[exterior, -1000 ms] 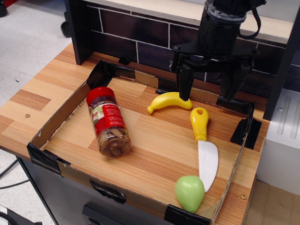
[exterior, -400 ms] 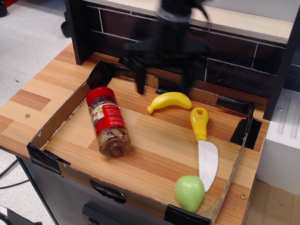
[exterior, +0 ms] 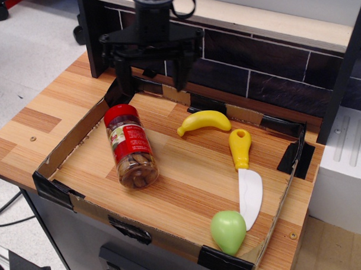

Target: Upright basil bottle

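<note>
The basil bottle (exterior: 131, 147) lies on its side in the left part of the cardboard tray (exterior: 68, 139), red cap toward the back, clear base toward the front. Its red-and-green label faces up and brownish contents show through the plastic. My gripper (exterior: 152, 84) hangs above the tray's back left corner, just behind and above the bottle's cap. Its two black fingers (exterior: 124, 83) are spread wide apart and hold nothing.
A yellow toy banana (exterior: 204, 121) lies mid-tray. A toy knife (exterior: 246, 177) with a yellow handle lies to the right, a green pear (exterior: 228, 230) at the front right corner. A dark tiled back wall (exterior: 255, 67) with a shelf stands behind the tray.
My gripper has swept from the tray's back right, over the banana, leftward to the back left corner near the bottle's cap. It stays open. The bottle and other objects have not moved.
</note>
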Robot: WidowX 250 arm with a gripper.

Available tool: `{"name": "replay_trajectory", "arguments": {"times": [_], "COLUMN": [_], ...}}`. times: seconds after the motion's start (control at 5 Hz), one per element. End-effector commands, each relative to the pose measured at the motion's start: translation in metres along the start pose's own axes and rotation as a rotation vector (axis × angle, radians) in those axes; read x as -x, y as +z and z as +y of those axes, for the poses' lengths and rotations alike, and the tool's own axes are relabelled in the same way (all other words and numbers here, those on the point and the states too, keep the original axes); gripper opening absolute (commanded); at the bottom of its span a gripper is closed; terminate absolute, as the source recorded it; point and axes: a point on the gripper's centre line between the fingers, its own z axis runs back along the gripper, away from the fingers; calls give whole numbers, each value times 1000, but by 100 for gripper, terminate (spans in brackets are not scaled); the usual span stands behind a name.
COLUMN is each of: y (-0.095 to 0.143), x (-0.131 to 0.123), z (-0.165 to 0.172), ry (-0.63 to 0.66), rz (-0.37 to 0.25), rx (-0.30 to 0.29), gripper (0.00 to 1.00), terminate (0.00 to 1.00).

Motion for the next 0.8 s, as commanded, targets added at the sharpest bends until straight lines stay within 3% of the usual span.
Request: {"name": "replay_trajectory", "arguments": {"times": [0.0, 0.2, 0.6], "y": [-3, -21, -47], "x": [-27, -37, -33], "z": [22, 29, 29], "ry": [53, 57, 42], "rz": [-7, -34, -16], "rx": [28, 13, 7], "gripper": [100, 100, 100], "terminate": [0, 0, 0]}}
